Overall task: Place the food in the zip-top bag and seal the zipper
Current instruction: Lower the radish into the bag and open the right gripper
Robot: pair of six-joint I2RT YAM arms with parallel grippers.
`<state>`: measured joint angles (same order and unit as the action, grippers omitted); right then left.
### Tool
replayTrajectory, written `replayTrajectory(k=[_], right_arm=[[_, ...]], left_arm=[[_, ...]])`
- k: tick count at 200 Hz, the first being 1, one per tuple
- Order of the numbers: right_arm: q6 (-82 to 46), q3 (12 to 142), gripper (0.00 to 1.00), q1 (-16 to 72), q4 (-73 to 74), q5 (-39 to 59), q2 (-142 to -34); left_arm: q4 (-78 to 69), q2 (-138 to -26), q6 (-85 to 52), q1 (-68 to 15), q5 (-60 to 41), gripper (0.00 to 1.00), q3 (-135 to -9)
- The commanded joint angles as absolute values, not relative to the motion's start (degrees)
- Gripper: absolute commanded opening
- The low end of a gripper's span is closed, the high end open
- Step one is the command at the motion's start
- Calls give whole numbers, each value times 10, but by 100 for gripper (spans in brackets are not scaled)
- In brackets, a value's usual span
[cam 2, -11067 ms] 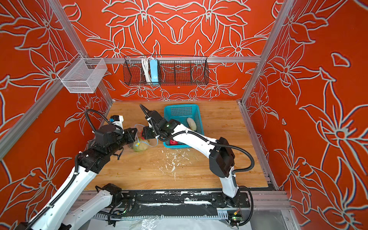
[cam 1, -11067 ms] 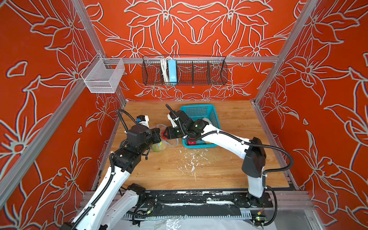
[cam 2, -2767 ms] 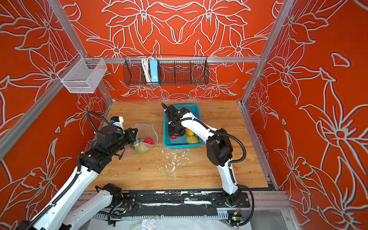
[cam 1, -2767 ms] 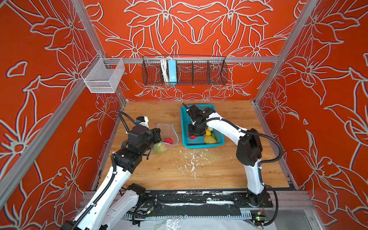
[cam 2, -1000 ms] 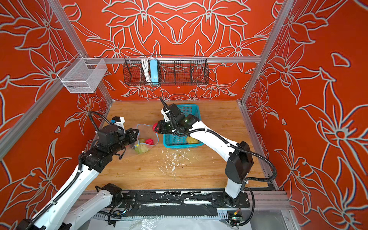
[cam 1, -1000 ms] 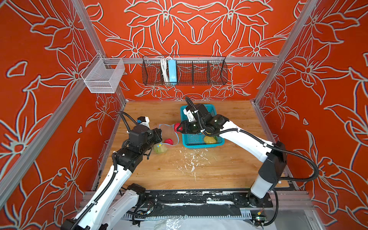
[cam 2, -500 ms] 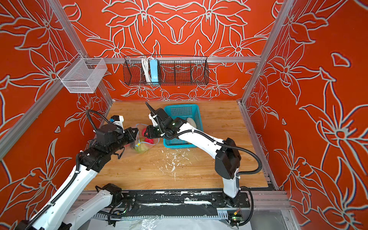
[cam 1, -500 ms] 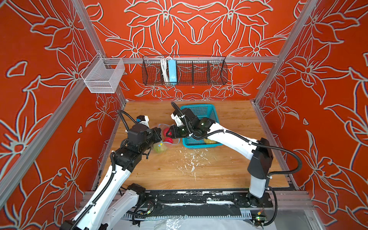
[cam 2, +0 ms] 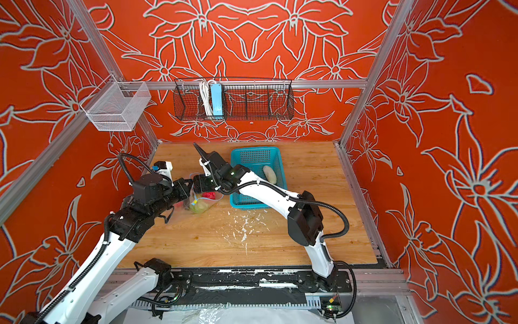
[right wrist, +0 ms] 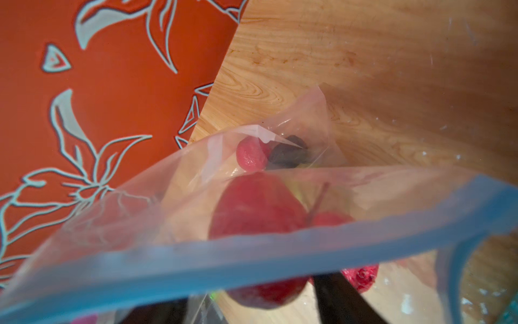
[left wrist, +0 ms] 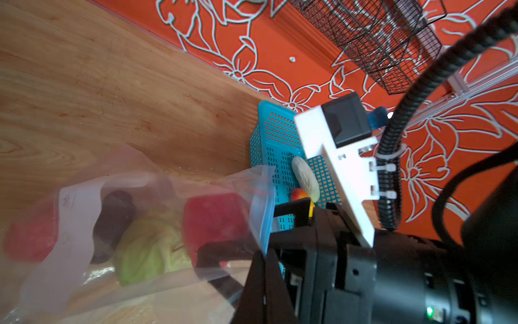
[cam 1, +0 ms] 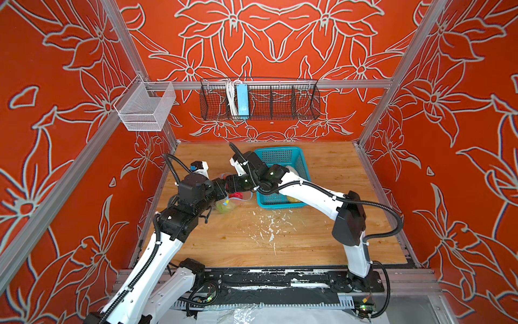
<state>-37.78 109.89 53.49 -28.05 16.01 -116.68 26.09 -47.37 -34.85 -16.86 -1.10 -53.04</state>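
Over the table, the right arm was brought across from the teal basket to the zip-top bag. The bag lay beside the basket, its rim clenched in the left gripper. The right gripper was spread in the bag's mouth, so the red piece looked released inside with the cabbage and avocado. The cucumber and mango were left in the basket. The zipper was unsealed.
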Motion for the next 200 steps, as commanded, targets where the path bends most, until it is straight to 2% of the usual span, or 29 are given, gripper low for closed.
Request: replayTrajectory(k=[1, 27, 51, 78, 96, 115, 141, 162, 187, 200], right_arm=[[-374, 1106, 86, 541, -269, 157, -1161], [-373, 1087, 91, 541, -266, 153, -1143], [-377, 1074, 92, 541, -265, 156, -1133], [-381, 1051, 85, 541, -259, 160, -1118], [-363, 1023, 81, 541, -258, 128, -1109], [-365, 1043, 71, 540, -305, 122, -1110], [-349, 992, 74, 555, -241, 108, -1066], [-344, 1004, 72, 554, -267, 111, -1064], [-347, 919, 73, 555, -134, 160, -1020], [-348, 920, 73, 554, -138, 152, -1017]], left_arm=[[255, -467, -344, -170, -11, 0, -543], [254, -468, -345, -170, -11, 0, -542], [251, -469, -347, -170, -12, 0, -540], [250, -471, -347, -170, -12, 0, -542], [250, -471, -347, -170, -12, 0, -542], [251, -473, -347, -170, -14, 0, -541], [252, -469, -349, -170, -13, 0, -539], [251, -468, -347, -169, -12, 0, -538], [251, -469, -347, -170, -12, 0, -539], [249, -469, -348, -170, -13, 0, -538]])
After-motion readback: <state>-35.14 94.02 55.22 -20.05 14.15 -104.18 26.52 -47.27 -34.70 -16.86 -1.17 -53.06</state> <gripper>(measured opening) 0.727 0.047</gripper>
